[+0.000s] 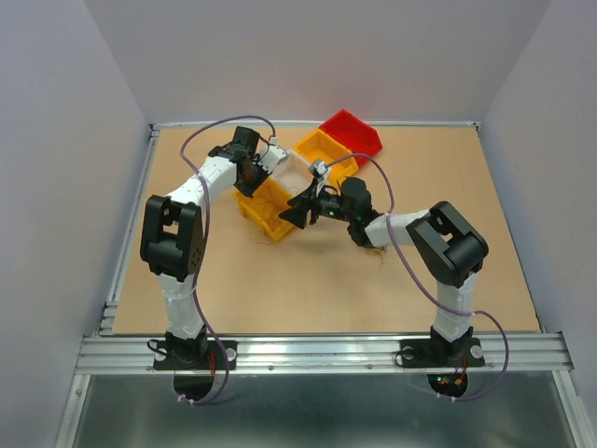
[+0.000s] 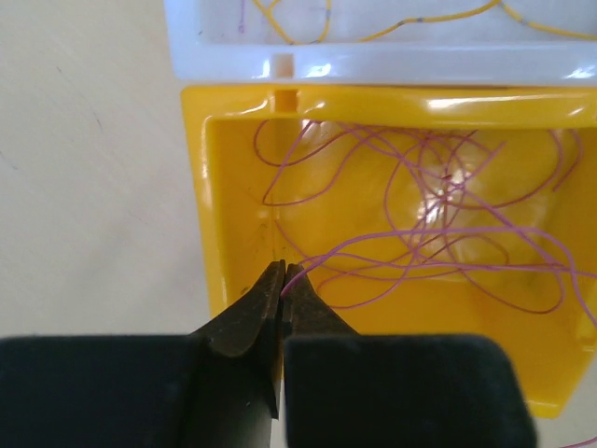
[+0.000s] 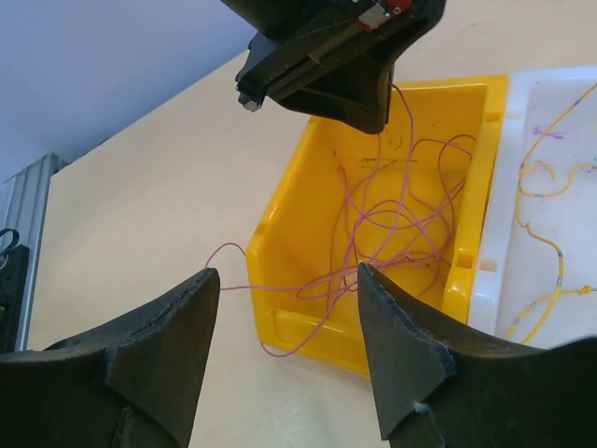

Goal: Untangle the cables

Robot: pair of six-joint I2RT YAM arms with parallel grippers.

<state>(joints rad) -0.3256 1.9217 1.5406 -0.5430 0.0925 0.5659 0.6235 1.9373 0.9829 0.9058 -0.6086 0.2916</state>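
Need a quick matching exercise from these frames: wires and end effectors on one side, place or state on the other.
Column A
1. purple wires
2. yellow wires
3. left end effector
4. right end effector

Column B
a. open, gripping nothing
b. lying in the white bin
c. shut on one of the purple wires
d. mostly heaped in the yellow bin

Pairs: 1-d, 2-b, 3-c, 4-a
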